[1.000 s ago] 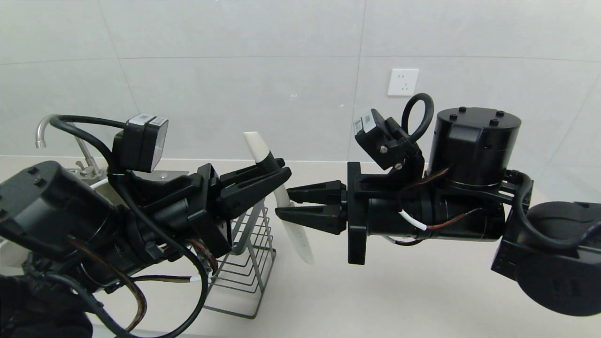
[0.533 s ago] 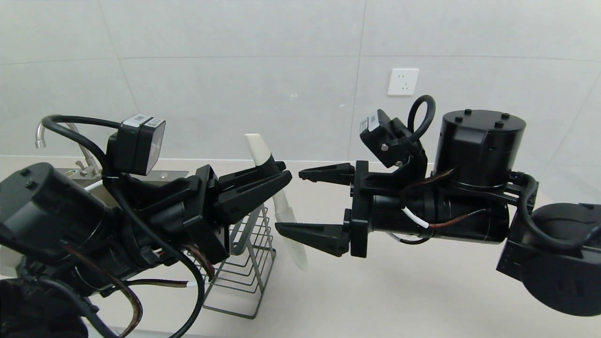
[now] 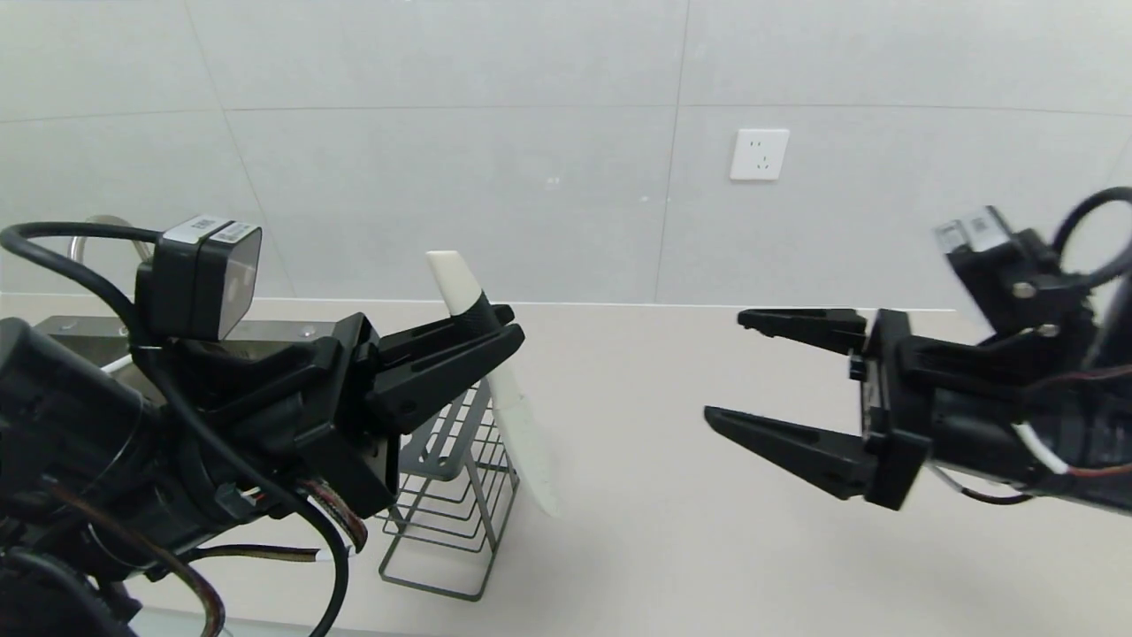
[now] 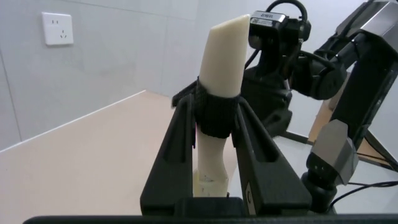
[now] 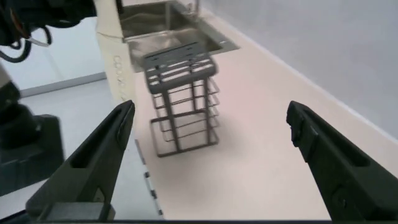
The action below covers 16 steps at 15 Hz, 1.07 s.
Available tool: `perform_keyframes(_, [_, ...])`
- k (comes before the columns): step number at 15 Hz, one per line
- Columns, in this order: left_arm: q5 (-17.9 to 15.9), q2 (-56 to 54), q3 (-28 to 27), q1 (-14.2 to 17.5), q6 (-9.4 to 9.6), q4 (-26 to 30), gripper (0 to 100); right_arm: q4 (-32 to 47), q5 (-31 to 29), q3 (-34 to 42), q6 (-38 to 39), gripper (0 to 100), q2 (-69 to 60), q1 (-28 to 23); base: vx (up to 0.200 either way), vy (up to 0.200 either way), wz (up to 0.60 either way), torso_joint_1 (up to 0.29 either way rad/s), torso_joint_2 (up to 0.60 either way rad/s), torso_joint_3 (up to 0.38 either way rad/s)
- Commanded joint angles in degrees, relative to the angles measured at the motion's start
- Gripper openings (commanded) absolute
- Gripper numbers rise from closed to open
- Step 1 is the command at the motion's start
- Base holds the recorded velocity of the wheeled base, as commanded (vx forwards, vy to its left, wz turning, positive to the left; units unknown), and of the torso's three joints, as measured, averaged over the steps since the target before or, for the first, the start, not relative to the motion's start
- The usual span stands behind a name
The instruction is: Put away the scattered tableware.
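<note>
A white utensil [image 3: 523,429] with a black band on its handle hangs upright, handle end up, above the counter. My left gripper [image 3: 508,323] is shut on that black band; the left wrist view shows the utensil [image 4: 225,59] clamped between the left gripper [image 4: 213,109] fingers. The utensil's lower end hangs beside a wire cutlery rack [image 3: 455,500] standing on the counter. My right gripper [image 3: 727,365] is open and holds nothing, well to the right of the utensil. In the right wrist view the right gripper [image 5: 210,112] faces the rack [image 5: 183,99] and the utensil [image 5: 109,53].
A steel sink [image 3: 84,329] lies at the back left, behind the left arm, and it shows as a steel sink [image 5: 163,25] beyond the rack. A wall socket [image 3: 759,154] sits on the tiled wall. The beige counter [image 3: 672,548] stretches bare between the arms.
My right gripper, shut on the utensil's blade a second ago, opened and drew far back to the right. The left gripper kept the utensil and shifted slightly left.
</note>
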Motion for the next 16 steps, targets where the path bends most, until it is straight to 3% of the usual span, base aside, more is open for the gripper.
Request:
perform_keyframes(1, [0.39, -1.02, 0.04, -0.01, 1.55, -0.06, 0, -0.57, -2.34, 7.58, -4.54, 100, -15.15, -8.99, 0.0, 0.0, 0.0, 0.0, 0.0, 0.0])
perform_keyframes(4, [0.39, -1.72, 0.04, 0.35, 4.54, -0.06, 0, -0.39, -4.54, 12.59, -7.79, 100, -28.24, -17.25, 0.0, 0.0, 0.0, 0.0, 0.0, 0.0])
perform_keyframes(5, [0.39, -2.51, 0.04, 0.35, 5.15, -0.06, 0, -0.31, -7.08, 15.58, -10.07, 100, -36.68, -23.14, 0.0, 0.0, 0.0, 0.0, 0.0, 0.0])
perform_keyframes(8, [0.91, -4.44, 0.22, 0.43, 4.98, -0.06, 0, -0.22, -7.61, 19.36, -12.01, 100, -49.78, -30.61, 0.0, 0.0, 0.0, 0.0, 0.0, 0.0])
perform_keyframes(9, [2.5, -5.23, 0.48, 0.61, 4.98, -0.06, 0, 0.31, -7.61, 21.73, -12.1, 100, -55.49, -33.51, 0.0, 0.0, 0.0, 0.0, 0.0, 0.0])
perform_keyframes(13, [3.73, -6.82, 0.66, 2.1, 4.8, -0.06, 0, 3.38, -7.61, 33.16, -13.06, 100, -68.67, -37.02, 0.0, 0.0, 0.0, 0.0, 0.0, 0.0])
perform_keyframes(16, [3.81, -7.17, 0.66, 4.13, 4.8, -0.06, 0, 14.2, -9.28, 33.16, -12.54, 100, -76.76, -39.83, 0.0, 0.0, 0.0, 0.0, 0.0, 0.0])
